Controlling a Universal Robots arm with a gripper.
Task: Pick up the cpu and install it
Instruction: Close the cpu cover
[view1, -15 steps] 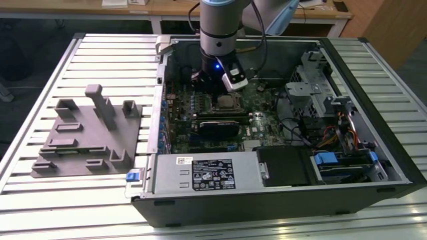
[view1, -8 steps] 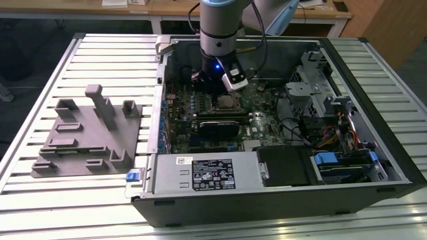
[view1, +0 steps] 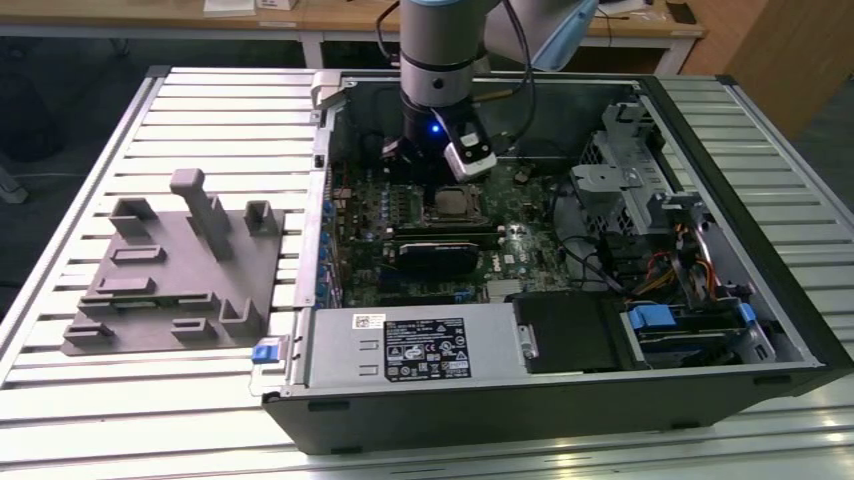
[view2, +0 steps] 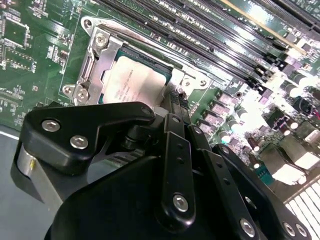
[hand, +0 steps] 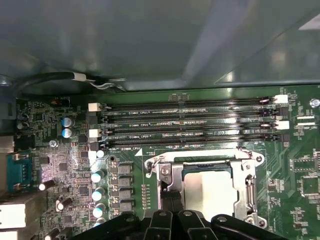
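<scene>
Black, bolted-linkage gripper (view2: 172, 102), closed, poised just beside the cpu (view2: 131, 82) — a flat square chip with a matte silvery lid, lying within the bright stamped-steel socket frame (view2: 95, 55). I would keep the chip level and square to the frame — no sideways force. Around them are the glossy green motherboard (view2: 52, 67) and the long black ridged memory slots (view2: 210, 37).

One computer case (view1: 534, 415) and one grey fixture plate (view1: 160, 290) are counted on the one slatted table (view1: 80, 420), the plate toward the edge at the exterior view's left, the case toward the opposite edge. One arm (view1: 441, 40) with one gripper (view2: 174, 107) is seen. Inside the case one motherboard (hand: 300, 165) is found, bearing one cpu (view2: 132, 82) within one metal socket frame (hand: 250, 185) and eight long memory slots (hand: 185, 106). One labelled silver box (view1: 414, 345) is counted inside the case as well.
</scene>
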